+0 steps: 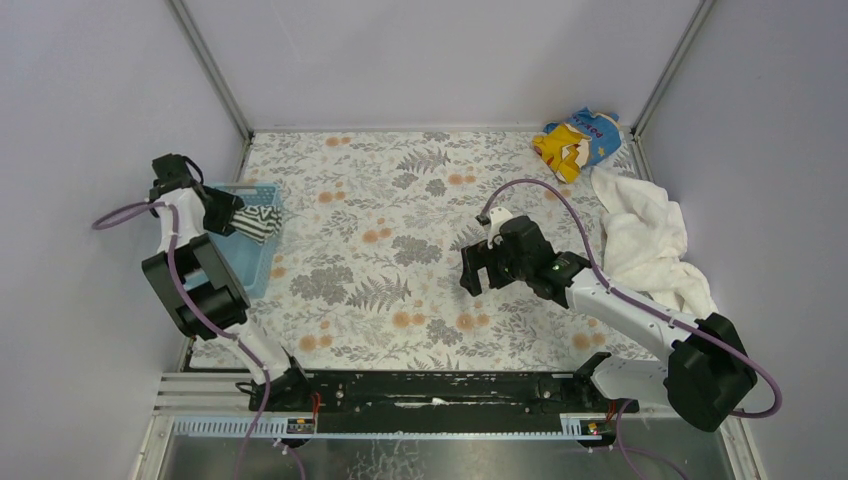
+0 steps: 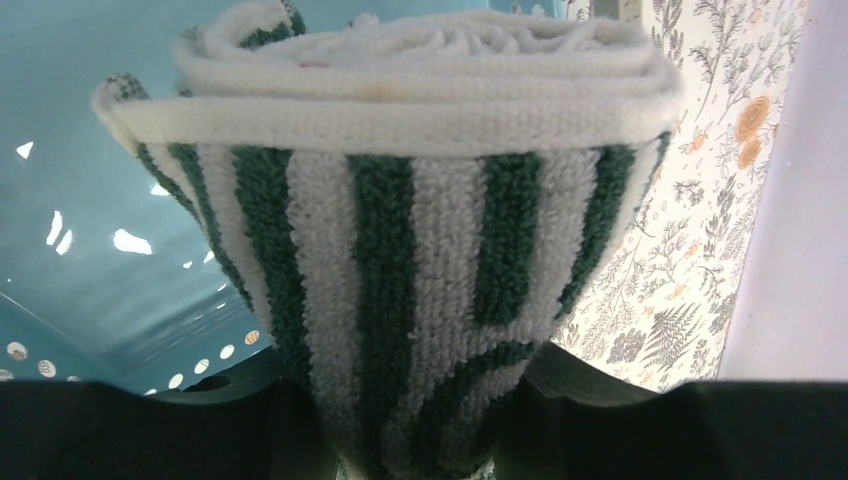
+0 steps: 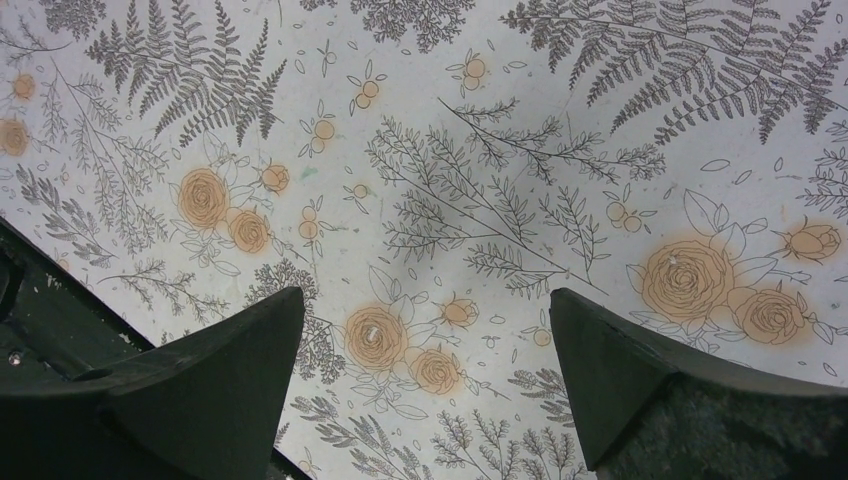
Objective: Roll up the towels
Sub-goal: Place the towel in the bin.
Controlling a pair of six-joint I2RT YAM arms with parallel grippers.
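The small striped towel (image 1: 259, 222) is rolled up and pinched in my left gripper (image 1: 240, 216), which hangs over the blue basket (image 1: 248, 268) at the table's left edge. In the left wrist view the roll (image 2: 420, 230) fills the frame with dark and white stripes, and my left gripper (image 2: 415, 445) is shut on its lower end. The large white towel (image 1: 645, 240) lies crumpled at the right side of the table. My right gripper (image 1: 478, 266) hovers over the table's middle, left of that towel. Its jaws (image 3: 425, 300) stand wide open over bare floral cloth.
A yellow-and-blue printed cloth (image 1: 578, 140) lies bunched in the far right corner. Inside, the blue basket wall (image 2: 90, 200) shows behind the roll. The floral tablecloth (image 1: 400, 200) covers the table between grey walls.
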